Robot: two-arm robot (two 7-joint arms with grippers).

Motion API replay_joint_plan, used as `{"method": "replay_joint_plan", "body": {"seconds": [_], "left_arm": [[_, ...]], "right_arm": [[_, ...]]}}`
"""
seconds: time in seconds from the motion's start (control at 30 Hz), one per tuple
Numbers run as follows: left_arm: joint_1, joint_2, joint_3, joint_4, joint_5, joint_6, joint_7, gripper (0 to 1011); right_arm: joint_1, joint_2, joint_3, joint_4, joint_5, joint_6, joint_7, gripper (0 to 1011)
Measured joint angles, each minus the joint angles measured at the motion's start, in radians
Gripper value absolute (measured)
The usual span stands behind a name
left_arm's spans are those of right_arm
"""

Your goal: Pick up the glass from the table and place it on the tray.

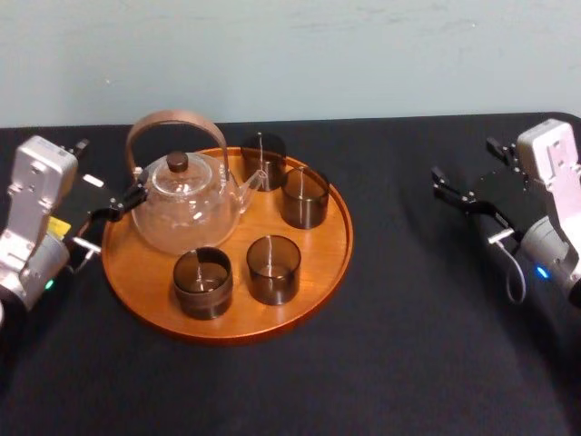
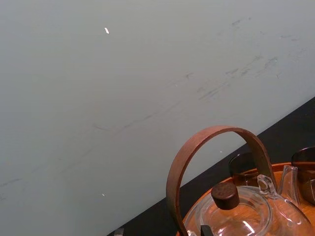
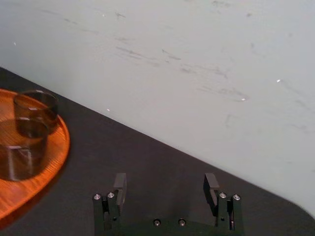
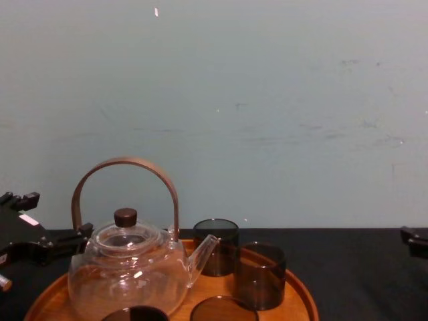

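Note:
The round orange-brown tray (image 1: 320,268) lies left of centre on the black table (image 1: 418,354). Several dark smoked glasses stand upright on it: two at the back (image 1: 264,160) (image 1: 304,197) and two at the front (image 1: 273,269) (image 1: 202,282). Every glass I see is on the tray. My right gripper (image 1: 466,165) hovers over bare table well to the right of the tray, open, with nothing between its fingers (image 3: 120,183). My left gripper (image 1: 109,171) is at the tray's left rim, open and empty, with one finger close beside the teapot.
A glass teapot (image 1: 184,207) with a brown hoop handle (image 1: 172,120) and dark lid knob fills the tray's back left. A pale wall (image 4: 267,100) runs behind the table's far edge. Bare black table stretches between the tray and my right gripper.

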Motion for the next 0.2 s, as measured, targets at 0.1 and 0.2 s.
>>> {"method": "replay_joint_plan", "body": {"seconds": [0.1,0.2], "left_arm": [[0.000,0.000,0.000,0.000,0.000,0.000,0.000,1009],[0.000,0.000,0.000,0.000,0.000,0.000,0.000,1009]], "right_arm": [[0.005,0.023,-0.024,0.006,-0.007,-0.025,-0.033,1002],[0.009,0.040,-0.042,0.011,-0.012,-0.043,-0.055,1002]]}}
